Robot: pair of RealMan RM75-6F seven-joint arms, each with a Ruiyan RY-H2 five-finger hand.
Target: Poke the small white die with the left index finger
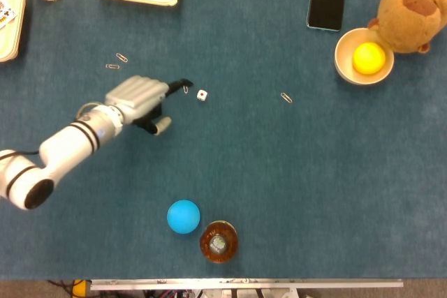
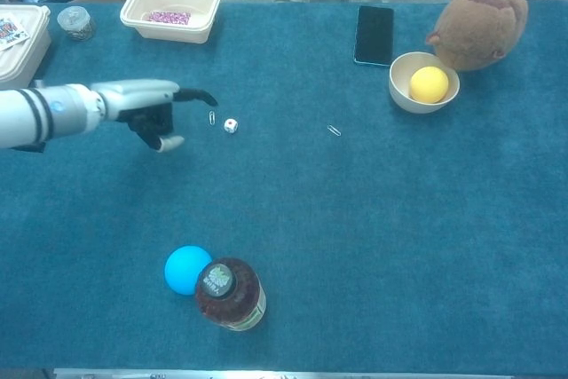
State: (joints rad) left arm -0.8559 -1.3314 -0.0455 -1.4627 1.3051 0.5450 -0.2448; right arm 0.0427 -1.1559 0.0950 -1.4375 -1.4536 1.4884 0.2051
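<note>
The small white die [image 1: 201,95] sits on the blue table cloth [image 1: 293,172], just right of a paperclip [image 1: 186,89] and well apart from the blue ball [image 1: 183,215] and the amber jar [image 1: 218,241] nearer the robot. The left hand [image 1: 140,95] holds nothing: its index finger [image 1: 180,84] points toward the die while the other fingers curl under the palm. The chest view shows the fingertip raised above the cloth and to the left of the die, with a clear gap between them. The right hand is not in either view.

Judging from this layout, the poke depends on bringing the fingertip down to die height before any sideways travel, since a high pass would skim over the top. The finger should line up with the die's left face and advance in a short, straight push, with the curled fingers kept clear of the cloth. A slow approach seems wise: the die is light and will likely skid or tumble at a firm touch, and the paperclip lying just beside the path could be dragged along.
</note>
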